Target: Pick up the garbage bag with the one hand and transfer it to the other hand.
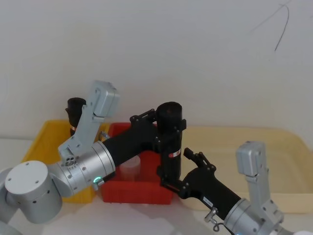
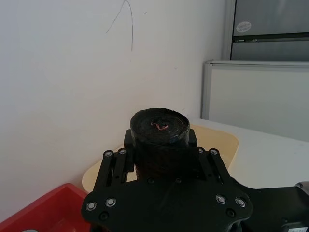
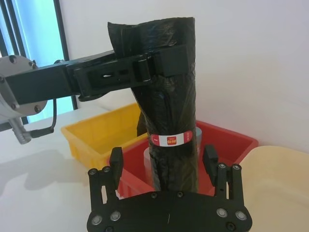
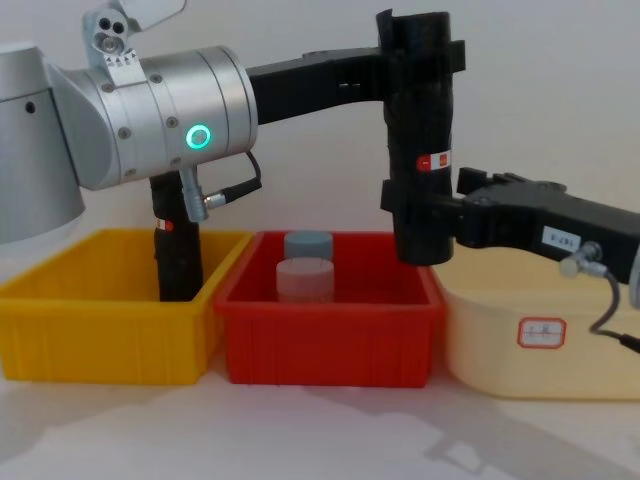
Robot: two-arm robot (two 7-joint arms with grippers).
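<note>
The garbage bag (image 4: 420, 130) hangs upright in the air in front of the right side of the red bin (image 4: 330, 330), long axis running 12 to 6 o'clock. The left gripper (image 4: 420, 62), on the wrist with the green ring, reaches in from 9 o'clock in the chest view and is clamped across the bag's top end. The right gripper (image 3: 163, 157) comes from 3 o'clock and sits at the lower end, below the red-and-white label band (image 4: 433, 160). Its two fingers (image 3: 116, 164) stand spread on either side of the roll, with a gap showing on each side in the right wrist view, so it straddles the bag without gripping it. The coming move likely turns on that: the roll already lies between the right fingers, square to them, and they only need to close.

The bag is a tight black plastic cylinder, slightly crinkled and glossy, likely slippery but firm. A second black roll (image 4: 178, 260) stands in the yellow bin (image 4: 100, 330) at 9 o'clock; a cream tray (image 4: 540, 340) lies at 3 o'clock
</note>
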